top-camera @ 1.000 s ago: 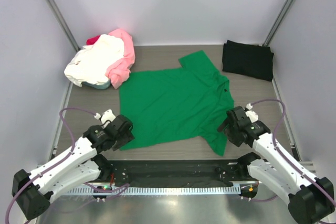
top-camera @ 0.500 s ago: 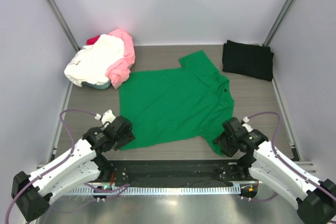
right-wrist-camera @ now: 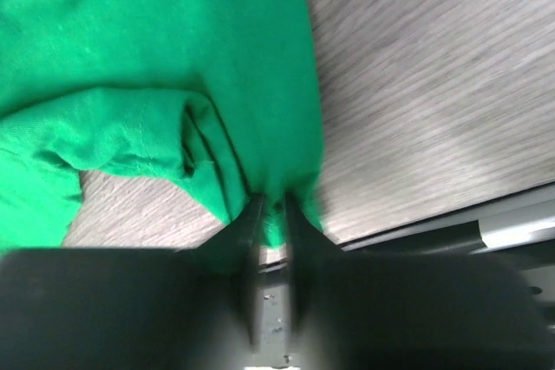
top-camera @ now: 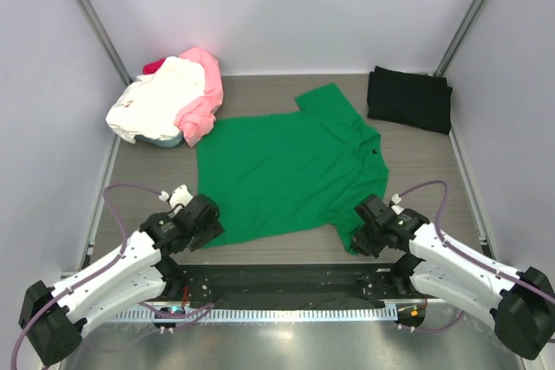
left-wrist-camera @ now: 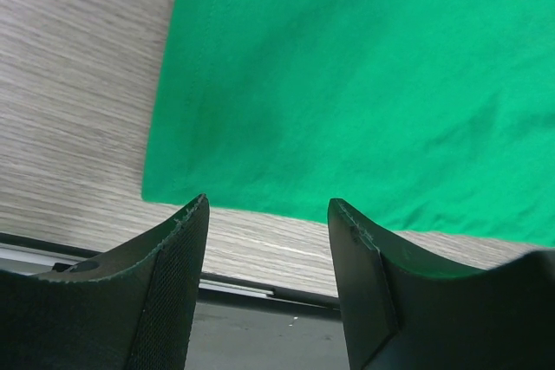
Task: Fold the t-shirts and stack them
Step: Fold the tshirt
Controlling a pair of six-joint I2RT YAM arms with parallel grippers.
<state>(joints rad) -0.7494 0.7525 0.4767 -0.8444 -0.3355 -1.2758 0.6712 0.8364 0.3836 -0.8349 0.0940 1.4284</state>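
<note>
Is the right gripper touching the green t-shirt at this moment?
Touching. In the right wrist view, the right gripper has its jaws nearly closed, with a bunched edge of the green t-shirt pinched between them.

text: none legible | labels: none | brands: none | numbers: none | signs: none

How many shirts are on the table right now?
5: green shirt spread out in the centre; black shirt folded far right; white shirt, pink shirt, red shirt heaped far left. More may be buried there.
</note>
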